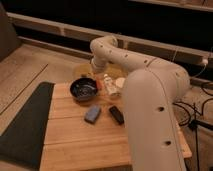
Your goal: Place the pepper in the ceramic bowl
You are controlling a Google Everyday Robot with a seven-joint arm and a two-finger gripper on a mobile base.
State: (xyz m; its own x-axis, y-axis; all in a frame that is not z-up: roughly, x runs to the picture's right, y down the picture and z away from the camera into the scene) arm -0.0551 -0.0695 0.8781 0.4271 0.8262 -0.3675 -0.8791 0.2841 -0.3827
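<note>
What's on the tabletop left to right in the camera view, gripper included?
Dark mat → ceramic bowl → blue-grey block → gripper, shut, just right of the bowl → black bar. Pepper left out: only a reddish sliver in the gripper.

Smooth cream-white rounded arm point(150, 95), small dark holes.

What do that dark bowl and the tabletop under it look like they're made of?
The ceramic bowl looks glazed: dark, with glossy highlights. The tabletop looks like pale wood, in plank-like strips with seams. The gripper hangs just right of the bowl, above the table, closed; the pepper seems to be held in it.
</note>
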